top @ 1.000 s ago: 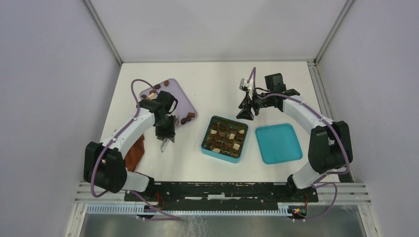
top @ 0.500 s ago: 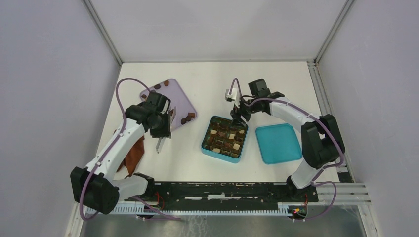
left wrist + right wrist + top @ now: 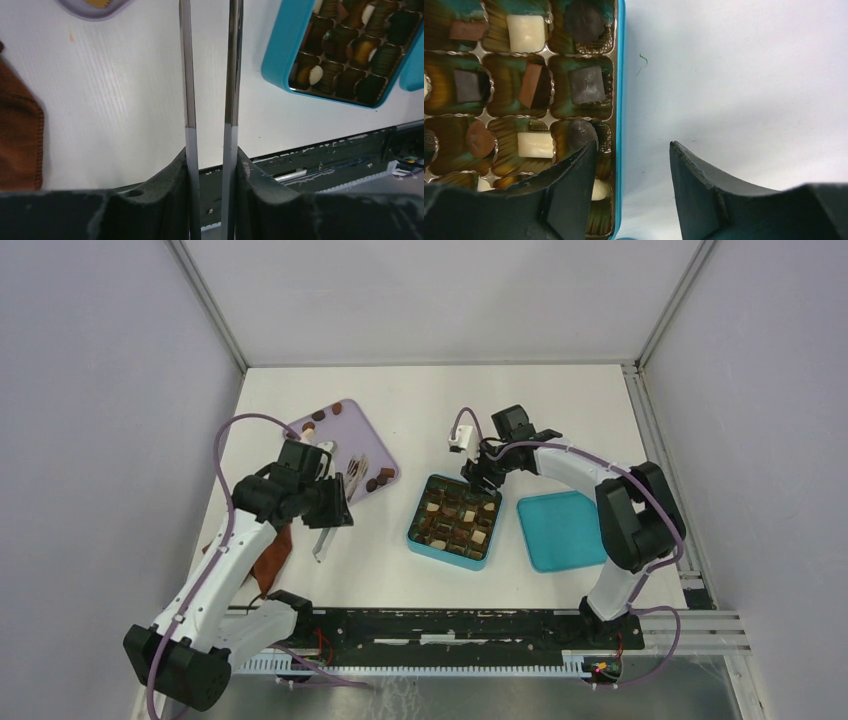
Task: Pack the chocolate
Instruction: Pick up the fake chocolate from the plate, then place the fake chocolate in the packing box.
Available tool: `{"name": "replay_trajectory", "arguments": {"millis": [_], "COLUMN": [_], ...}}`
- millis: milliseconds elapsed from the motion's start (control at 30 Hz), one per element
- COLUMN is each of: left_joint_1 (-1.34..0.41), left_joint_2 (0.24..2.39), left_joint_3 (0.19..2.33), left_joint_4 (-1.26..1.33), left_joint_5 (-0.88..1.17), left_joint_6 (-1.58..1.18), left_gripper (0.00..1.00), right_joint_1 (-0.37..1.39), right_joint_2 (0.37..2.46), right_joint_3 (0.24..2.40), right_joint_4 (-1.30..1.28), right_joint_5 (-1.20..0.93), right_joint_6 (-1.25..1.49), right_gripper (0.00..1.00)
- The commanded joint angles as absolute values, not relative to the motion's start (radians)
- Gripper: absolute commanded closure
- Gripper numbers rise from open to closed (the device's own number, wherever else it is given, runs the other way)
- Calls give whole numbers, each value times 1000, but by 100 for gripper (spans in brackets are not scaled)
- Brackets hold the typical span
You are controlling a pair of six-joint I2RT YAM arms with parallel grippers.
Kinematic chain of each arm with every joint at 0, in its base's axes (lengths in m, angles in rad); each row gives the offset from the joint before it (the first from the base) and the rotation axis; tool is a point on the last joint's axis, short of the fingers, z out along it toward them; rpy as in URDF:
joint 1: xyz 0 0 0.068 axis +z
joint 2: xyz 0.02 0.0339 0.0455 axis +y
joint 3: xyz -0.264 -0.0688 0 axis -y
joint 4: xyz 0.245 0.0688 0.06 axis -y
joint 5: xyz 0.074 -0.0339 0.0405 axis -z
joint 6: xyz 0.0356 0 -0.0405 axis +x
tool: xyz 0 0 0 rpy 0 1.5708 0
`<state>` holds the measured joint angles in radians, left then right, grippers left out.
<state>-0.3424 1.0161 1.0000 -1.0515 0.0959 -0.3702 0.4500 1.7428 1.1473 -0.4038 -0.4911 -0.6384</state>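
Top external view puts my right pincer (image 3: 478, 474) at the far right corner of the teal box (image 3: 413, 527). From the right wrist, its jaws stand apart and hold nothing. One finger is over a corner cell, the other over bare tabletop (image 3: 749, 75), with the box wall below between them. The chocolate (image 3: 585, 85) sits in many cells, and more lies on the lilac tray (image 3: 372, 445). My left pincer (image 3: 210, 155) is clamped on metal tweezers (image 3: 186, 75) just off the tray's near edge; their tips are over the tray.
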Motion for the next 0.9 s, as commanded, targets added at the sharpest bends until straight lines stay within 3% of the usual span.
{"name": "replay_trajectory", "arguments": {"millis": [0, 100, 267, 333, 600, 867], "left_joint_1": [-344, -352, -397, -436, -725, -847], "left_joint_2": [956, 922, 872, 867, 843, 903], "left_joint_3": [975, 947, 883, 866, 836, 837], "left_joint_4": [-955, -901, -776, -745, -511, -430], "left_joint_5": [250, 311, 421, 424, 348, 342], "left_joint_6": [-426, -452, -520, -540, -606, -583], "left_gripper": [98, 98, 98, 98, 98, 98], "right_joint_1": [462, 465, 464, 465, 466, 468], "right_joint_2": [1786, 1798, 1765, 1731, 1508, 1368], "right_joint_3": [1165, 1176, 1177, 1164, 1140, 1125], "right_joint_4": [-412, -422, -410, -389, -331, -306], "right_joint_5": [-470, -483, -488, -484, -382, -337], "right_joint_6": [-661, -660, -657, -651, -643, -644], "right_gripper": [42, 54, 92, 100, 100, 100]}}
